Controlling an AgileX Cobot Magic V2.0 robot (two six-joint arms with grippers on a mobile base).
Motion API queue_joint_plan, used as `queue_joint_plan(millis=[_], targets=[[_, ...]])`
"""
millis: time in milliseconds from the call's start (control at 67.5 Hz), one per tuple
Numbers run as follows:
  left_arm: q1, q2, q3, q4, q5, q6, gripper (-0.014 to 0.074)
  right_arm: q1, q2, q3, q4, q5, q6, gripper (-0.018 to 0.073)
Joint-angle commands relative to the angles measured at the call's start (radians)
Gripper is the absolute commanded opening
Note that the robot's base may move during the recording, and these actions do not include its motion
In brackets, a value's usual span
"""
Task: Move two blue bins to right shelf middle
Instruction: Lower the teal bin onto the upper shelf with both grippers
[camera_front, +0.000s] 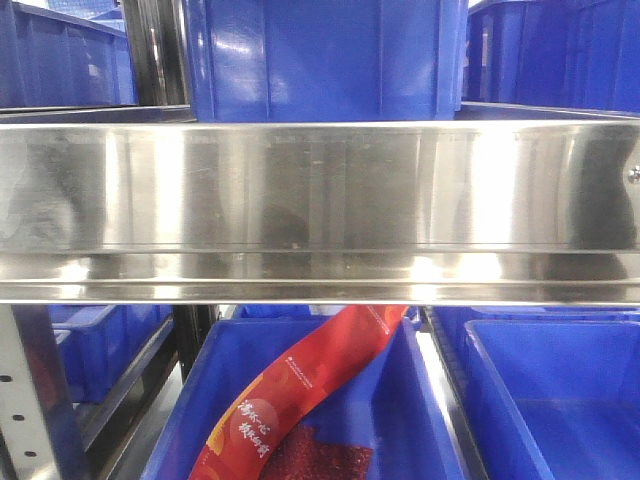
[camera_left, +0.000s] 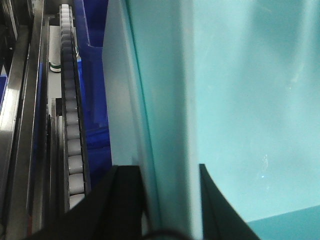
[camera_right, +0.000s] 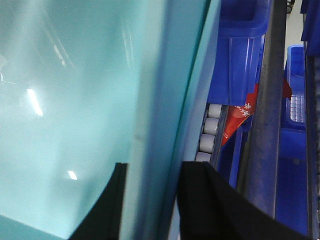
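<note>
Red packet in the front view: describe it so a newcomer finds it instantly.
Start at the wide stainless-steel front rail crossing the frame. Directly below its middle sits an open dark blue crate; the red packet leans diagonally in it, printed with gold characters. Neighbouring crates show nothing red.

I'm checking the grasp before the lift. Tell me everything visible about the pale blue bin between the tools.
The pale blue bin is smooth, glossy cyan plastic with plain walls and a thickened rim. Only its walls and inside show, in both wrist views; no contents appear there. The left tool straddles one rim wall, a dark finger on each side; the right tool does likewise on another wall. Rollers and dark blue crates lie just beyond.
</note>
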Motion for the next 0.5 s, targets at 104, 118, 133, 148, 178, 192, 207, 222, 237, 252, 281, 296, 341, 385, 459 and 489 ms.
queue_joint_plan(millis=[104,118,133,148,178,192,207,222,237,252,281,296,341,385,459,489], targets=[[-0.003,-0.018,-0.016,-0.068,-0.093,-0.003,-0.0111,0.004,-0.017,-0.014,0.031,-0.068,-0.027,-0.0153],[-0.003,-0.018,-0.016,-0.068,-0.093,-0.003,-0.0111,0.004,-0.017,-0.014,0.031,-0.068,-0.027,-0.0153],[-0.003,-0.018,-0.016,-0.068,-0.093,-0.003,-0.0111,0.004,-0.017,-0.014,0.031,-0.068,-0.027,-0.0153],[-0.003,-0.018,-0.016,-0.068,-0.093,-0.003,-0.0111,0.004,-0.017,-0.014,0.031,-0.068,-0.027,-0.0153],[-0.003,-0.018,-0.016,-0.068,-0.093,-0.003,-0.0111,0.004,-0.017,-0.014,0.031,-0.068,-0.027,-0.0153],[-0.003,-0.018,-0.016,-0.068,-0.093,-0.003,-0.0111,0.004,-0.017,-0.014,0.031,-0.068,-0.027,-0.0153],[-0.003,-0.018,-0.016,-0.068,-0.093,-0.003,-0.0111,0.004,-0.017,-0.014,0.031,-0.068,-0.027,-0.0153],[-0.003,-0.018,-0.016,-0.068,-0.093,-0.003,-0.0111,0.004,-0.017,-0.014,0.031,-0.068,-0.027,-0.0153],[-0.003,-0.018,-0.016,-0.068,-0.093,-0.003,-0.0111,0.004,-0.017,-0.014,0.031,-0.068,-0.027,-0.0153],[-0.003,-0.018,-0.016,-0.068,-0.093,-0.003,-0.0111,0.004,-0.017,-0.014,0.031,-0.068,-0.027,-0.0153],[-0.003,-0.018,-0.016,-0.068,-0.093,-0.003,-0.0111,0.004,-0.017,-0.014,0.031,-0.068,-0.027,-0.0153],[-0.003,-0.018,-0.016,-0.068,-0.093,-0.003,-0.0111,0.004,-0.017,-0.014,0.031,-0.068,-0.027,-0.0153],[-0.003,-0.018,-0.016,-0.068,-0.093,-0.003,-0.0111,0.004,-0.017,-0.014,0.031,-0.068,-0.027,-0.0153],[-0.003,-0.018,-0.016,-0.068,-0.093,-0.003,-0.0111,0.004,-0.017,-0.014,0.031,-0.068,-0.027,-0.0153],[-0.003,-0.018,-0.016,-0.068,-0.093,-0.003,-0.0111,0.004,-0.017,-0.014,0.031,-0.068,-0.027,-0.0153],[-0.003,-0.018,-0.016,-0.068,-0.093,-0.003,-0.0111,0.004,-0.017,-0.014,0.031,-0.068,-0.027,-0.0153]])
